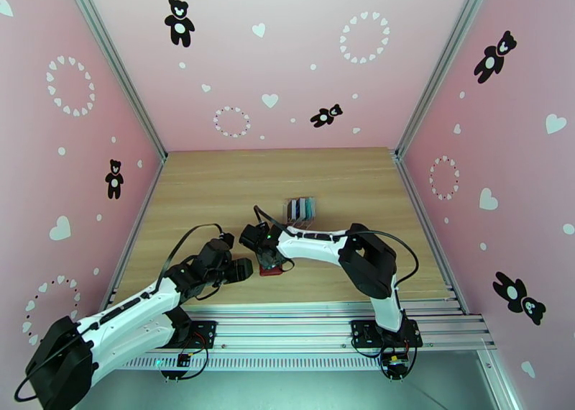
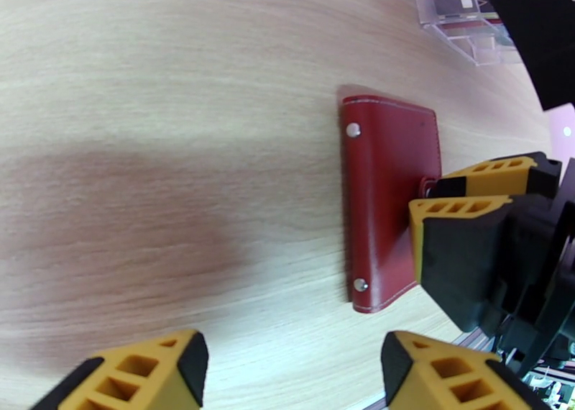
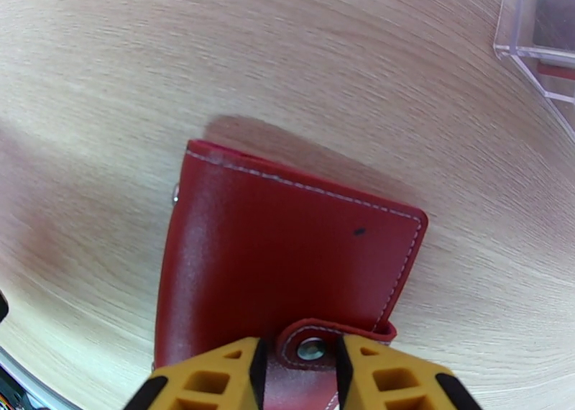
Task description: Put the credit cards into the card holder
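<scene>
The card holder (image 1: 271, 268) is a dark-red wallet lying closed and flat on the wooden table, also seen as the card holder (image 2: 388, 188) and the card holder (image 3: 287, 260). Its snap tab (image 3: 313, 347) sits between the yellow fingers of my right gripper (image 3: 298, 372), whose jaws are narrow, with a thin gap on the left side. My right gripper (image 1: 269, 255) hangs directly over the wallet. Just left of it, my left gripper (image 1: 241, 269) is open with nothing between its fingers (image 2: 151, 372). The credit cards (image 1: 302, 208) stand upright in a clear rack behind the wallet.
The clear plastic rack (image 2: 460, 16) stands just beyond the wallet, and its corner (image 3: 535, 44) is close to my right gripper. Bare wooden table (image 1: 215, 188) stretches left and back. Pink walls enclose three sides, and an aluminium rail (image 1: 302, 311) runs along the near edge.
</scene>
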You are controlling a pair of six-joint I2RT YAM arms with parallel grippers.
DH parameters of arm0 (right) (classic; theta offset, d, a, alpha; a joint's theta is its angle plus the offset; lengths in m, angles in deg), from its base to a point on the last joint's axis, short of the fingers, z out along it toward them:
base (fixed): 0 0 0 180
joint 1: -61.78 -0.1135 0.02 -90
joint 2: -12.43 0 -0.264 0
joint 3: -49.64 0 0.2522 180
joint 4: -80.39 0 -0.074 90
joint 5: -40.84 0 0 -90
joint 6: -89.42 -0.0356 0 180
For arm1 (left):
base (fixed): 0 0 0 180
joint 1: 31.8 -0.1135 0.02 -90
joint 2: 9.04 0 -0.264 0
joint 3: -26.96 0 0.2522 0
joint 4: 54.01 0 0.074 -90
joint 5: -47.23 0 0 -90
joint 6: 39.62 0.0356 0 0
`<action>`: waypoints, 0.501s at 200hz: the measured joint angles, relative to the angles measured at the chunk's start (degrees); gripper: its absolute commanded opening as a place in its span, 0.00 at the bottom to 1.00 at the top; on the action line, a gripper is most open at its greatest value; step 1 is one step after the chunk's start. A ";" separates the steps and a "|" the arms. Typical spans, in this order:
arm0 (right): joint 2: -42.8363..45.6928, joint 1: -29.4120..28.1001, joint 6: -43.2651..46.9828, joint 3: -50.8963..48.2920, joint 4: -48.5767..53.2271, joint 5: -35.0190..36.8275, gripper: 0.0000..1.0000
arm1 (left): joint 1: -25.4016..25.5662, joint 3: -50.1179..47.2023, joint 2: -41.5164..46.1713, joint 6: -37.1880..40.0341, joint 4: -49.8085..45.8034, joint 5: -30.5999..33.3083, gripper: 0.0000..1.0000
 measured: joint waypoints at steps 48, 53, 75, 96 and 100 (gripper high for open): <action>-0.02 0.74 0.44 0.00 0.00 -0.42 0.17 | 0.00 0.55 -2.75 0.37 0.70 -0.02 0.69; -0.04 0.76 0.33 0.00 0.02 -0.48 0.16 | 0.00 0.66 -2.91 0.39 0.72 -0.02 0.69; -0.02 0.79 0.63 0.00 -0.02 -0.55 0.13 | 0.00 1.16 -3.89 0.61 1.07 -0.04 0.69; 0.13 0.79 0.70 0.00 0.02 -0.52 0.10 | 0.00 1.75 -5.25 0.81 1.25 -0.04 0.69; 0.15 0.79 0.68 0.00 0.02 -0.55 0.10 | 0.00 1.84 -5.55 0.81 1.49 -0.04 0.69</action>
